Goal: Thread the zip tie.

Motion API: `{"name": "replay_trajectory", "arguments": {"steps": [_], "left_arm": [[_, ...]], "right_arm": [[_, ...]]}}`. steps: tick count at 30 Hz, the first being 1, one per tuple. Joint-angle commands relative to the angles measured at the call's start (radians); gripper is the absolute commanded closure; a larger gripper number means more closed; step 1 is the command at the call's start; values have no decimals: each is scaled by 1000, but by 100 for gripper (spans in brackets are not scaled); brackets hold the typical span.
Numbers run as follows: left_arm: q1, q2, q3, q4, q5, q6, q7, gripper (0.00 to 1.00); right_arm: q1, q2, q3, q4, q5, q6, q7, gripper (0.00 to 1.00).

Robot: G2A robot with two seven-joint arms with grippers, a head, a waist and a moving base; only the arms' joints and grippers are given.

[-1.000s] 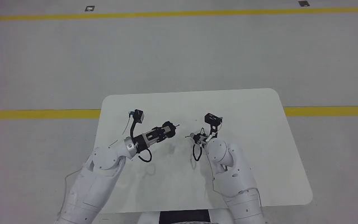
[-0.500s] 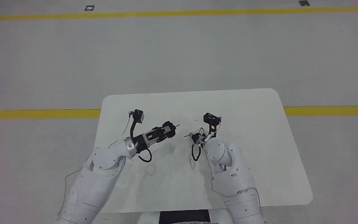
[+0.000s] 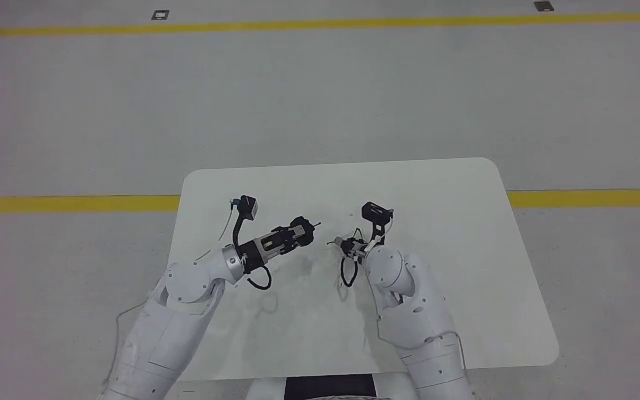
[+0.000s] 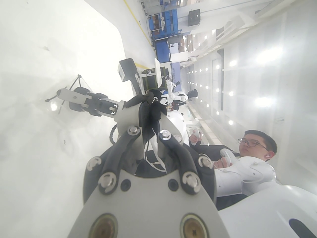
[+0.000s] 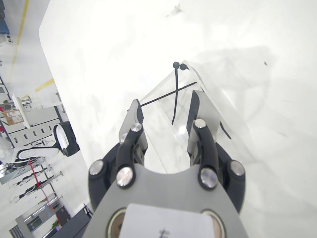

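**Right gripper** (image 5: 167, 97): is hanging over the table with its two ribbed fingers (image 5: 195, 107) standing well apart and a wide gap between the pads. One thin black strand is touching the tip of one finger. Whether that amounts to a hold cannot be told.

**Zip tie** (image 5: 175, 87): black, is showing in the gap at and just ahead of the fingertips as two thin strands crossing each other. One is running straight away from the hand, with its small square head at the far end. The other is slanting across from one fingertip toward the other.

**Table** (image 5: 99, 38): white and glossy, is spreading beneath and beyond the hand.

**Scrap** (image 5: 177, 9): small and pale, is lying on the table well ahead of the hand, past the zip tie's head.

**Left gripper** (image 3: 306, 231): is pointing toward the right gripper, near it but not touching. How far it is closed, and what it has hold of, cannot be told.

**Yellow line** (image 3: 90, 203): is running along the floor beyond the table.
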Motion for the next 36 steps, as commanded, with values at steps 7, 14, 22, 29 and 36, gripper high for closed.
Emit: {"name": "replay_trajectory", "arguments": {"steps": [7, 14, 22, 29, 36], "left_arm": [[0, 0, 0, 0, 0, 0, 0, 100], [0, 0, 0, 0, 0, 0, 0, 100], [0, 0, 0, 0, 0, 0, 0, 100], [0, 0, 0, 0, 0, 0, 0, 100], [0, 0, 0, 0, 0, 0, 0, 100]], "right_arm": [[6, 10, 1, 11, 24, -1, -9, 100], [3, 21, 7, -2, 49, -21, -22, 100], [-22, 34, -6, -61, 50, -42, -25, 100], [-29, 44, -16, -71, 51, -33, -26, 100], [-24, 52, -25, -67, 36, -8, -29, 79]]}}
